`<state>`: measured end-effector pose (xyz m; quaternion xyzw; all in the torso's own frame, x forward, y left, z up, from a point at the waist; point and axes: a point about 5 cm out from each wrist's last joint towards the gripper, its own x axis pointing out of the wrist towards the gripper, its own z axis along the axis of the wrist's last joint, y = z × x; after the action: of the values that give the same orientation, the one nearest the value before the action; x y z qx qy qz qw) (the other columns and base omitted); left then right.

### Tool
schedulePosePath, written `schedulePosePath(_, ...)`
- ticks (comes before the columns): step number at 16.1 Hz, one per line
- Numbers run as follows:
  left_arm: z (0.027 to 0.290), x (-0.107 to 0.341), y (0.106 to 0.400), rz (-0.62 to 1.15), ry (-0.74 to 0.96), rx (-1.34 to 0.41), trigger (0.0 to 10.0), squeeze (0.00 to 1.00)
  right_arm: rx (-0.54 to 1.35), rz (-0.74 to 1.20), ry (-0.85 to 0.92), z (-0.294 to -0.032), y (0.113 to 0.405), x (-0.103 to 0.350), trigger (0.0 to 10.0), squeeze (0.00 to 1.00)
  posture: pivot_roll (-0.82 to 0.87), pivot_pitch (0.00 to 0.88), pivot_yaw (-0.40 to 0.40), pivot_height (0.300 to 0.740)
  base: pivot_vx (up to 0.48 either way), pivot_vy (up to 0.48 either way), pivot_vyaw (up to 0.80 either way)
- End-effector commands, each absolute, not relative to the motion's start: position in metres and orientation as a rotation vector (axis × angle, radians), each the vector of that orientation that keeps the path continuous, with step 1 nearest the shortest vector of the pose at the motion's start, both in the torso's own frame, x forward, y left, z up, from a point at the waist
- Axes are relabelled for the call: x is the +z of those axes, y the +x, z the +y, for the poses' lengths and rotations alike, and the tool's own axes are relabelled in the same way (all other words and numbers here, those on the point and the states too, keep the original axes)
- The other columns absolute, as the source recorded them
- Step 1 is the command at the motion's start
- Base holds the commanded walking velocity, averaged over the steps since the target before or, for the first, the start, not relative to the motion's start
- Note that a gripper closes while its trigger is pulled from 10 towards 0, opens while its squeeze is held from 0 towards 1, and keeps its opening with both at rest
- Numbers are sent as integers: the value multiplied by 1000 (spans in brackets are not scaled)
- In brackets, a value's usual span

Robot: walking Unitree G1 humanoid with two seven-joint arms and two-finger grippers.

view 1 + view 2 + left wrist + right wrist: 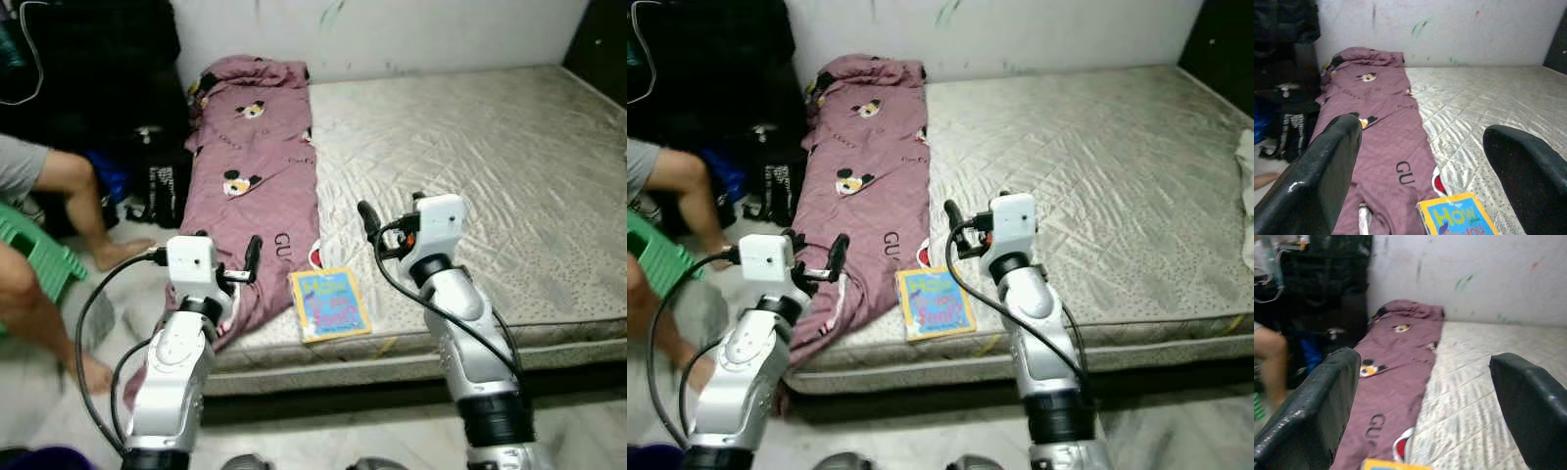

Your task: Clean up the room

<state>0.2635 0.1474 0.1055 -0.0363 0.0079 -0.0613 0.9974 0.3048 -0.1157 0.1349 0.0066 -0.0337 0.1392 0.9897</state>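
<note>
A purple blanket (260,166) printed with cartoon mice lies lengthwise along the left side of a bare grey mattress (470,157). A blue picture book (330,304) with a yellow border rests flat near the mattress's front edge, just right of the blanket. My left gripper (227,250) hovers open over the blanket's lower end, left of the book. In the left wrist view its fingers (1317,181) frame the blanket and the book's top (1457,215). My right gripper (392,211) is raised open above the mattress, just beyond and right of the book. Both grippers hold nothing.
A person sits at the left on a green stool (34,250), bare legs (83,201) stretched toward the mattress. Black bags (98,88) pile against the wall in the back left corner. A white cloth (1246,196) shows at the mattress's right edge.
</note>
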Motion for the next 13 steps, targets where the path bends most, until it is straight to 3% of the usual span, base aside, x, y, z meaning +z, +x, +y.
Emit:
schedulePosePath(1, 149, 110, 264, -5, -73, -126, 10000, 0, 292, -82, 9, -111, 305, 139, 10000, 0, -104, 0, 17, 740, 0, 0, 0)
schedulePosePath(5, 148, 110, 263, -13, -81, -138, 10000, 0, 296, -84, 5, -112, 306, 140, 10000, 0, -103, 0, 13, 740, 0, 0, 0)
schedulePosePath(13, 147, 111, 264, -19, -81, -148, 10000, 0, 300, -90, -1, -112, 308, 141, 10000, 0, -103, 0, 11, 740, 296, 0, 0)
